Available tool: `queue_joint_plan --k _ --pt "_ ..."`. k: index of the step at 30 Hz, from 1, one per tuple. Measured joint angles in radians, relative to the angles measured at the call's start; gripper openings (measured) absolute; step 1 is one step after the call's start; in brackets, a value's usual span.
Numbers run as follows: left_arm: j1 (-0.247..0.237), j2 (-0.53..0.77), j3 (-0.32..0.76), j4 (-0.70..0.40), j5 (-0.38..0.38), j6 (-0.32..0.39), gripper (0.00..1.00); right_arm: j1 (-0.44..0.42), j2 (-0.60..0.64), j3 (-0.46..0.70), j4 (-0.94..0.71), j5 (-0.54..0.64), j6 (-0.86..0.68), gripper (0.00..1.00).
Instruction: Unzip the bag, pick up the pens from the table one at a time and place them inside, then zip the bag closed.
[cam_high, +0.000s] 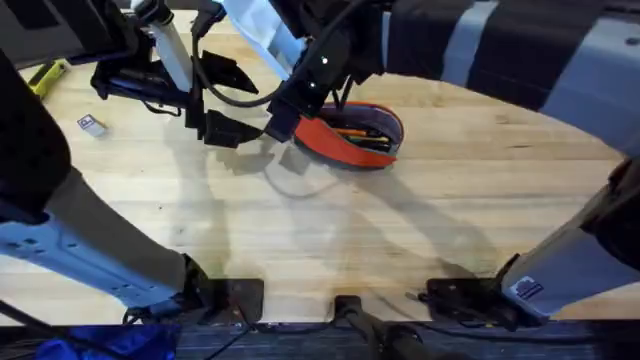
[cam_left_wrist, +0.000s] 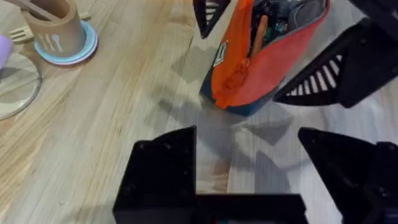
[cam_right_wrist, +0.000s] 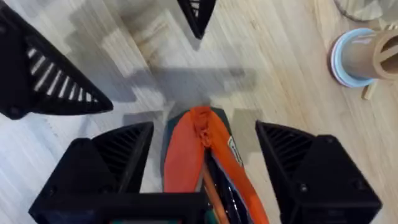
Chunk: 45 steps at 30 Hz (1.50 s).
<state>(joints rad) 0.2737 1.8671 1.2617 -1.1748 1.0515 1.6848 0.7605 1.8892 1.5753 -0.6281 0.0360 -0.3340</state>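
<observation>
Right tool (cam_right_wrist: 205, 155) stood open astride the bag (cam_right_wrist: 208, 168), gripping nothing; left tool (cam_left_wrist: 249, 168) gaped empty beside it; you needed the zipper pull (cam_right_wrist: 200, 118) centred before closing.

Bright, even overhead light. The pale plank wooden table (cam_high: 420, 200) reads clean, with mild sheen toward the far right. Soft, doubled grey shadows of the arms spread across the planks at centre. Dark arm sections close under the overhead camera are large and blurred. Wrist views: near black fingers (cam_left_wrist: 163, 180) soft-edged, the orange fabric pouch (cam_right_wrist: 205, 163) sharper.
</observation>
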Motion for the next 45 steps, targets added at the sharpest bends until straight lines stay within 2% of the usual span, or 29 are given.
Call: queue_joint_plan --k 16,22,30,37,43,45 --pt "0.0 0.0 0.0 0.0 0.0 0.0 0.993 -0.031 0.047 0.0 -0.002 0.0 -0.004 0.979" --pt "0.0 0.0 0.0 0.0 0.0 0.0 0.993 -0.031 0.048 0.0 0.004 0.0 -0.004 0.824" --pt "0.0 0.0 0.0 0.0 0.0 0.0 0.993 -0.031 0.057 0.0 0.008 0.0 -0.004 0.72" --pt "0.0 0.0 0.0 0.0 0.0 0.0 0.994 -0.031 0.063 0.0 0.009 -0.002 -0.004 0.445" --pt "0.0 0.0 0.0 0.0 0.0 0.0 0.994 -0.03 0.063 0.0 0.027 -0.003 -0.003 0.343" --pt "0.0 0.0 0.0 0.0 0.0 0.0 0.994 -0.03 0.063 0.0 0.027 -0.004 0.0 0.282"
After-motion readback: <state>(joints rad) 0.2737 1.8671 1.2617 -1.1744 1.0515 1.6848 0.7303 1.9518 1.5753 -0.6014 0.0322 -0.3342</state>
